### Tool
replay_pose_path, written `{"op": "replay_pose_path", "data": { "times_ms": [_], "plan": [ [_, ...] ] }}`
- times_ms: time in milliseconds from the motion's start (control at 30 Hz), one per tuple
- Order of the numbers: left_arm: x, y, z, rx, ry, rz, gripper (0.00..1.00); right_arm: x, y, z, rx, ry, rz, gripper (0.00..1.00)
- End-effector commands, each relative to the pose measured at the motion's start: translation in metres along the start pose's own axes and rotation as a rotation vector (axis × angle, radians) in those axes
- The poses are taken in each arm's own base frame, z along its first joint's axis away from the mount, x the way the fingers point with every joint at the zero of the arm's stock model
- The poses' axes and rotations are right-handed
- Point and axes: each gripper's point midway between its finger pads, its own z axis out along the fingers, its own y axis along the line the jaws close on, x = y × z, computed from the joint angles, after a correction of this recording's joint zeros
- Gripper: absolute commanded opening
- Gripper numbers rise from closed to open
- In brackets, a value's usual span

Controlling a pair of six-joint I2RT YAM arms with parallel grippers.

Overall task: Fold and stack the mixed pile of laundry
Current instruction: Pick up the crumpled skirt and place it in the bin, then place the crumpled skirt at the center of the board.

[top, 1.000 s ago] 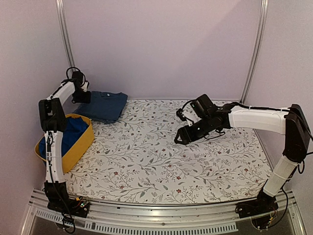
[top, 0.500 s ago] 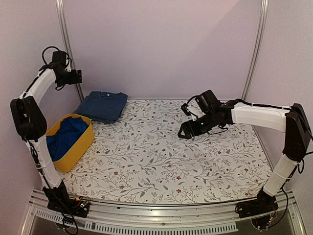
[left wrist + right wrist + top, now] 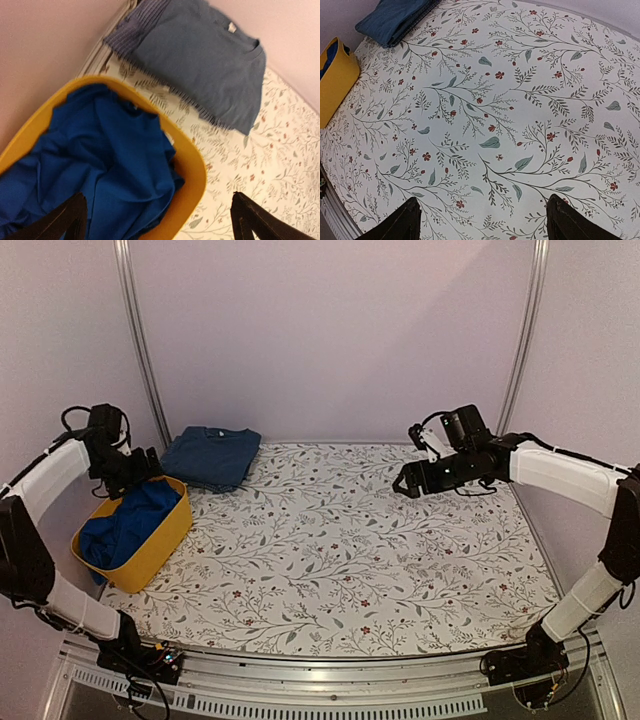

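A royal-blue garment (image 3: pixel 128 525) lies crumpled in the yellow tub (image 3: pixel 160 545) at the left; it fills the lower left of the left wrist view (image 3: pixel 95 165). A folded dark navy-teal piece (image 3: pixel 212 456) lies at the back left on top of a fine-checked blue shirt, whose edge shows in the left wrist view (image 3: pixel 132 27). My left gripper (image 3: pixel 140 468) is open and empty above the tub's far end (image 3: pixel 157 222). My right gripper (image 3: pixel 408 483) is open and empty, raised over the table's right back part (image 3: pixel 482 220).
The table carries a floral cloth (image 3: pixel 350 550). The yellow tub's rim (image 3: pixel 192 165) stands next to the folded stack. Walls and metal posts (image 3: pixel 140 350) close the back and sides. The right wrist view shows the tub (image 3: pixel 335 80) and stack (image 3: pixel 395 20) far off.
My left arm has swung forward from near the back post to just above the tub. My right gripper has drawn back to the right and farther from the table's middle.
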Motion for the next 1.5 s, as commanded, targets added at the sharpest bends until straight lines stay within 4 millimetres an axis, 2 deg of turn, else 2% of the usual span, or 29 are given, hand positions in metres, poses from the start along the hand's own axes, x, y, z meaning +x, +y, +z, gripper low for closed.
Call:
{"op": "replay_pose_path", "data": {
  "times_ms": [0, 133, 267, 367, 433, 467, 567, 600, 667, 800, 900, 1033, 1167, 1233, 1300, 1333, 1367, 1400, 1467],
  "plan": [
    [0.067, 0.046, 0.025, -0.132, 0.143, -0.187, 1.00, 0.007, -0.003, -0.012, -0.009, -0.015, 0.014, 0.86],
    [0.078, 0.072, 0.055, -0.226, 0.150, -0.227, 1.00, 0.016, -0.004, -0.015, -0.016, -0.010, 0.031, 0.86],
    [0.088, 0.095, 0.096, -0.289, 0.203, -0.253, 1.00, 0.021, -0.004, -0.019, -0.015, -0.011, 0.041, 0.86],
    [0.104, 0.111, 0.124, -0.336, 0.265, -0.260, 1.00, 0.021, -0.007, -0.024, -0.001, -0.021, 0.042, 0.86],
    [0.111, 0.117, 0.137, -0.326, 0.296, -0.278, 0.88, 0.023, -0.010, -0.027, 0.007, -0.024, 0.041, 0.86],
    [0.111, 0.117, 0.139, -0.308, 0.300, -0.287, 0.77, 0.023, -0.011, -0.028, 0.011, -0.026, 0.043, 0.86],
    [0.091, 0.102, 0.132, -0.202, 0.247, -0.289, 0.29, 0.023, -0.013, -0.031, 0.021, -0.031, 0.045, 0.86],
    [0.080, 0.095, 0.123, -0.170, 0.213, -0.282, 0.16, 0.023, -0.014, -0.033, 0.022, -0.034, 0.045, 0.86],
    [0.043, 0.079, 0.092, -0.114, 0.105, -0.261, 0.00, 0.022, -0.013, -0.035, 0.022, -0.041, 0.045, 0.86],
    [-0.027, 0.054, 0.017, -0.044, -0.123, -0.210, 0.00, 0.019, -0.014, -0.037, 0.025, -0.050, 0.046, 0.86],
    [-0.070, 0.043, -0.040, -0.040, -0.266, -0.180, 0.00, 0.016, -0.013, -0.037, 0.018, -0.053, 0.046, 0.86],
    [-0.115, 0.020, -0.105, 0.032, -0.427, -0.159, 0.00, 0.014, -0.012, -0.037, 0.014, -0.057, 0.045, 0.86],
    [-0.155, -0.023, -0.172, 0.218, -0.618, -0.108, 0.00, 0.012, -0.012, -0.039, 0.014, -0.064, 0.048, 0.86],
    [-0.172, -0.059, -0.205, 0.372, -0.684, -0.056, 0.00, 0.011, -0.012, -0.040, 0.012, -0.071, 0.052, 0.86],
    [-0.179, -0.108, -0.229, 0.541, -0.705, 0.028, 0.00, 0.010, -0.012, -0.042, 0.009, -0.076, 0.058, 0.86],
    [-0.174, -0.148, -0.241, 0.639, -0.698, 0.101, 0.00, 0.008, -0.011, -0.043, 0.007, -0.081, 0.061, 0.86],
    [-0.175, -0.169, -0.250, 0.682, -0.706, 0.147, 0.00, 0.008, -0.012, -0.044, 0.006, -0.084, 0.065, 0.86],
    [-0.165, -0.207, -0.259, 0.768, -0.686, 0.206, 0.00, 0.007, -0.012, -0.046, 0.006, -0.088, 0.071, 0.86],
    [-0.149, -0.260, -0.269, 0.902, -0.644, 0.283, 0.00, 0.005, -0.014, -0.049, 0.003, -0.099, 0.081, 0.86]
  ]
}}
